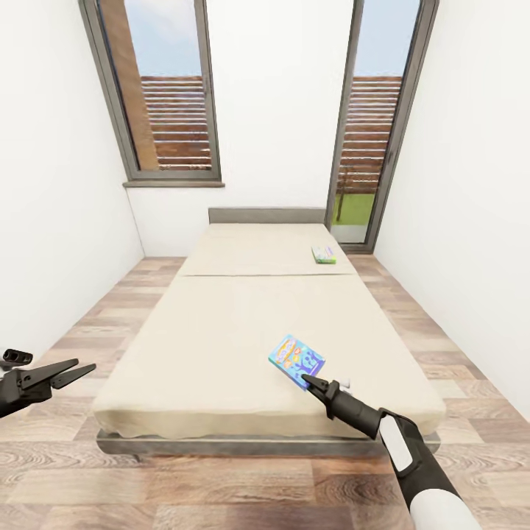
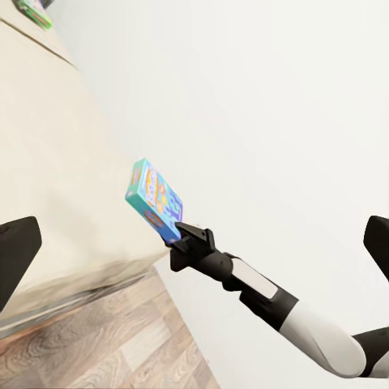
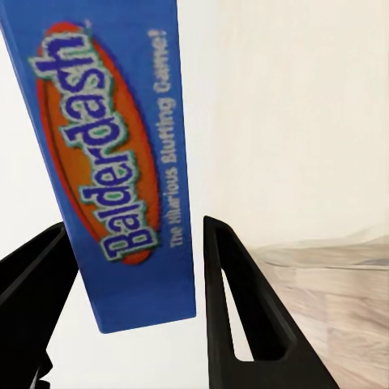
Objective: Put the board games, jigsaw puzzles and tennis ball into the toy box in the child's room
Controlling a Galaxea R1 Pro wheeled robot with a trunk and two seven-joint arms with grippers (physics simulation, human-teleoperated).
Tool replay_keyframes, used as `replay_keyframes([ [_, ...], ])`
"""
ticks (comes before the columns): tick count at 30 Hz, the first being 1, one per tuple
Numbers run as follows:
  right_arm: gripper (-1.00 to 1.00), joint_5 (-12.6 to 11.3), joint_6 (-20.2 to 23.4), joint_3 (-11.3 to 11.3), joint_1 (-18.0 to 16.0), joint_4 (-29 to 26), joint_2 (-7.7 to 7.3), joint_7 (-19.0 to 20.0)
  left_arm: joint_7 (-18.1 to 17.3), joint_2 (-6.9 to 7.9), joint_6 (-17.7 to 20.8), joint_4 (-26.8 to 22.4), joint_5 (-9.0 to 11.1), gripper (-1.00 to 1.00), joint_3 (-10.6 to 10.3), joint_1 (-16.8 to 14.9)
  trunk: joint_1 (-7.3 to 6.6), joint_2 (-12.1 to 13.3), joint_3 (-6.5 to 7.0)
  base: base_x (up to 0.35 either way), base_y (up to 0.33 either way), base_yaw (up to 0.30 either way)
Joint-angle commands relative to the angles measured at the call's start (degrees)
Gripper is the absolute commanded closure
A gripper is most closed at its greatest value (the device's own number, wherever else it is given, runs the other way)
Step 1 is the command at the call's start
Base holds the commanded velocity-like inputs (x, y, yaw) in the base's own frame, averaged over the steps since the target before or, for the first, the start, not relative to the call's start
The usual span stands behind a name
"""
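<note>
A blue board game [image 1: 297,359] reading "Balderdash" [image 3: 113,162] hangs tilted just above the bed [image 1: 221,316], near its foot on the right. My right gripper [image 1: 308,381] is shut on the box's lower corner, one finger on each face [image 3: 134,227]. The left wrist view shows the same box [image 2: 154,198] held up off the beige cover. A second, green-edged board game [image 1: 323,255] lies flat near the headboard on the right [image 2: 36,12]. My left gripper [image 1: 82,366] hovers open and empty over the floor left of the bed, its fingers [image 2: 16,259] spread wide.
The bed stands between white walls, with strips of wood plank floor [image 1: 96,316] on both sides and in front of its foot. A grey headboard [image 1: 265,215] and two tall grey-framed windows [image 1: 165,88] stand at the far end.
</note>
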Motion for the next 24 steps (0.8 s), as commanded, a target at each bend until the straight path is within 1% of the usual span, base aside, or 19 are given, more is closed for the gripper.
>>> replay_keyframes([
  [1, 1.00, 0.2, 0.2, -0.2, 0.0, 0.0, 0.06, 0.2, -0.2, 0.01, 0.6, 0.0, -0.1, -1.00, 0.0, 0.0, -0.23, 0.4, 0.13, 0.000, 0.000, 0.000],
  [12, 1.00, 0.2, 0.1, -0.2, -0.1, 0.0, 0.07, -0.3, -0.2, 0.03, 0.6, 0.0, -0.2, -1.00, 0.1, -0.1, -2.65, 4.8, 2.11, 0.000, 0.000, 0.000],
  [15, 1.00, 0.8, 0.2, -0.1, -0.1, -0.3, 0.07, -0.8, -0.2, 0.02, 0.6, 0.0, -0.2, -1.00, 0.1, -0.1, -3.31, 6.0, 2.64, 0.000, 0.000, 0.000],
  [17, 1.00, 1.0, 0.2, -0.2, -0.1, -0.9, 0.05, -2.0, -0.2, 0.02, 0.6, 0.0, -0.3, -1.00, 0.0, -0.1, -3.75, 6.8, 3.00, 0.000, 0.000, 0.000],
  [18, 1.00, 1.1, 0.2, -0.2, -0.2, -1.4, 0.01, -3.4, -0.2, 0.02, 0.6, 0.0, -0.3, -1.00, 0.0, -0.1, -3.97, 7.2, 3.18, 0.000, 0.000, 0.000],
  [20, 1.00, 1.1, 0.2, -0.2, -0.2, -2.0, -0.04, -5.1, -0.2, 0.01, 0.6, 0.0, -0.3, -1.00, 0.1, -0.1, -4.41, 8.0, 3.54, 0.000, 0.000, 0.000],
  [22, 1.00, 1.1, 0.4, -0.2, -0.2, -2.8, -0.05, -8.0, -0.2, 0.04, 0.6, 0.0, -0.3, -1.00, 0.1, -0.1, -4.85, 8.8, 3.90, 0.000, 0.000, 0.000],
  [24, 1.00, 0.9, 0.7, -0.2, -0.2, -3.3, -0.08, -9.1, -0.2, 0.03, 0.6, 0.0, -0.4, -1.00, 0.1, -0.1, -5.29, 9.6, 4.26, 0.000, 0.000, 0.000],
])
